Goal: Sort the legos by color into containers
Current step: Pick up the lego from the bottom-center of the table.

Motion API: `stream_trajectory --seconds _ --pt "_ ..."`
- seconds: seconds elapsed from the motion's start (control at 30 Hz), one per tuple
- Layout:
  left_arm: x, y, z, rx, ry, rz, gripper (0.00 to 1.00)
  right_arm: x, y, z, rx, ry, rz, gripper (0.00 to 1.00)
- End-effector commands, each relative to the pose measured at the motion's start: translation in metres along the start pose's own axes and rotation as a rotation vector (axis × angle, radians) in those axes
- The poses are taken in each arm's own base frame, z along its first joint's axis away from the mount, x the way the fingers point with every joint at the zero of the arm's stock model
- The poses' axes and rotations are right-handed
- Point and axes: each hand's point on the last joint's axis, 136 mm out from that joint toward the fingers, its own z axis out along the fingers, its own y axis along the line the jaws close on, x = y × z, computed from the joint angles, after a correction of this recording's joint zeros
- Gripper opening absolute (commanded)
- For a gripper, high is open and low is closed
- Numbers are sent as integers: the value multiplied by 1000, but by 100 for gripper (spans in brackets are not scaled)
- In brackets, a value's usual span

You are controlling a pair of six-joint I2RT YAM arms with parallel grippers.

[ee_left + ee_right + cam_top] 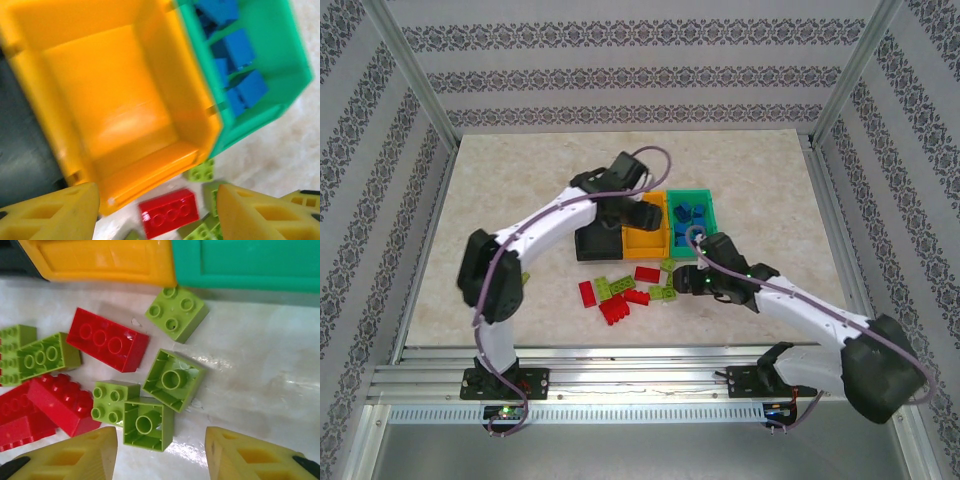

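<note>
The loose legos (625,290) are lying scattered on the table (520,200) just in front of the bins, red and lime pieces mixed together. In the right wrist view a red brick (107,340) is sitting upside down near a lime brick (176,313). Below them, an upturned lime brick (173,380) is lying against a second upturned lime brick (148,424).

The right claw (161,435) is hanging over this pile with its fingers spread wider than a brick, gripping nothing. The second upturned lime brick is lying partly between the fingertips, and I cannot tell whether a finger is touching it.

The left claw (157,195) is hovering over the orange bin (170,90), released, its fingers well apart with nothing between them.

The orange bin is standing in the middle of the row, its smooth floor showing. The green bin (265,117), touching its right side, is holding the blue bricks (240,47). The black bin (592,248) is sitting on the left, and its contents are too dark to make out.
</note>
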Motion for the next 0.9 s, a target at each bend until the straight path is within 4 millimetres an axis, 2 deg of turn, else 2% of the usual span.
stream_trajectory --seconds 0.0,0.23,0.37,0.53,0.67,0.87 --pt "-2 15 -10 29 -112 -91 63 -13 6 8 39 -23 -21 51" --pt "44 70 -39 -73 -155 -187 63 -25 -1 15 113 -31 -16 54" --pt "60 91 -49 -91 -171 -250 63 -23 -5 28 138 7 0 54" --pt "69 104 -49 -110 -180 -277 63 -20 -9 41 158 38 16 54" --pt "72 105 -45 -100 -165 -284 63 -16 -14 52 191 84 6 53" --pt "72 104 -47 -99 -159 -279 63 -17 -9 55 164 87 6 33"
